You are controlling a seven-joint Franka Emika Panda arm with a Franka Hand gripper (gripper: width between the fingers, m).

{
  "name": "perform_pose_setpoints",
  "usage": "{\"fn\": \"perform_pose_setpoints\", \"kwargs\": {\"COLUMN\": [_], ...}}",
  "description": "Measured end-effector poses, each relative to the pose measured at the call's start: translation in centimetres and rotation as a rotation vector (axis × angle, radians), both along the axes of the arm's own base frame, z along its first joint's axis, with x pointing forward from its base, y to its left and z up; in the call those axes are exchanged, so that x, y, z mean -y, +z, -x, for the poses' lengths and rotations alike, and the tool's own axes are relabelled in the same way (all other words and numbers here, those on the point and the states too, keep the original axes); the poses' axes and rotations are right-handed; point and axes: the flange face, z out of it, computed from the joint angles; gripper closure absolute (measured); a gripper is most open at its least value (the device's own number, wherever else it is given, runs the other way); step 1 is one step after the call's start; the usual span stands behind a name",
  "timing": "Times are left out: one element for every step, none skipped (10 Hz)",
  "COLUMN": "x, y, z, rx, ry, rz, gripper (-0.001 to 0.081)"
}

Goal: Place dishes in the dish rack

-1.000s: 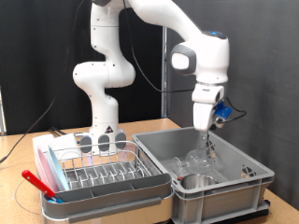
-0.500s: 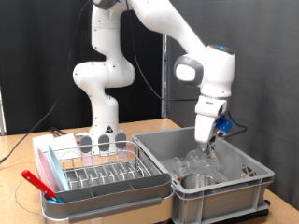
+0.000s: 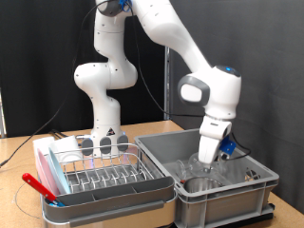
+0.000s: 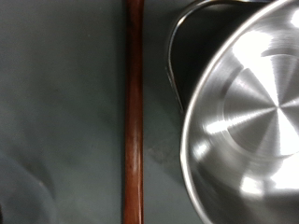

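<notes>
My gripper is lowered inside the large grey crate on the exterior view's right, with its fingers hidden among the dishes there. Clear glass pieces stand in the crate beside it. The wrist view looks straight down on a shiny steel bowl on the crate floor, and no fingers show in it. The dish rack, silver wire in a steel-sided tray with a dark grey utensil holder, stands at the exterior view's left with a pink plate and a light blue plate in it. The light blue plate is in the dish rack.
A thin brown wooden stick lies on the crate floor beside the bowl. A curved metal rim shows behind the bowl. A red utensil leans in the left end of the utensil holder. The robot base stands behind the rack.
The arm has lowered the gripper from above the crate's rim down into the crate, among the glass pieces. The rack and tray have not changed.
</notes>
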Motion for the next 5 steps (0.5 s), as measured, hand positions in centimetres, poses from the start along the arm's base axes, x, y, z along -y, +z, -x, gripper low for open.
{"fn": "perform_pose_setpoints", "kwargs": {"x": [0.0, 0.0, 0.0, 0.0, 0.0], "y": [-1.2, -2.2, -3.1, -3.8, -4.4], "z": [0.0, 0.0, 0.0, -0.1, -0.3], "rx": [-0.004, -0.010, -0.012, -0.011, -0.010], "ry": [-0.003, -0.006, -0.010, -0.012, -0.014], "rz": [0.005, 0.011, 0.014, 0.012, 0.012], "gripper": [-0.0005, -0.0005, -0.0005, -0.0005, -0.0005]}}
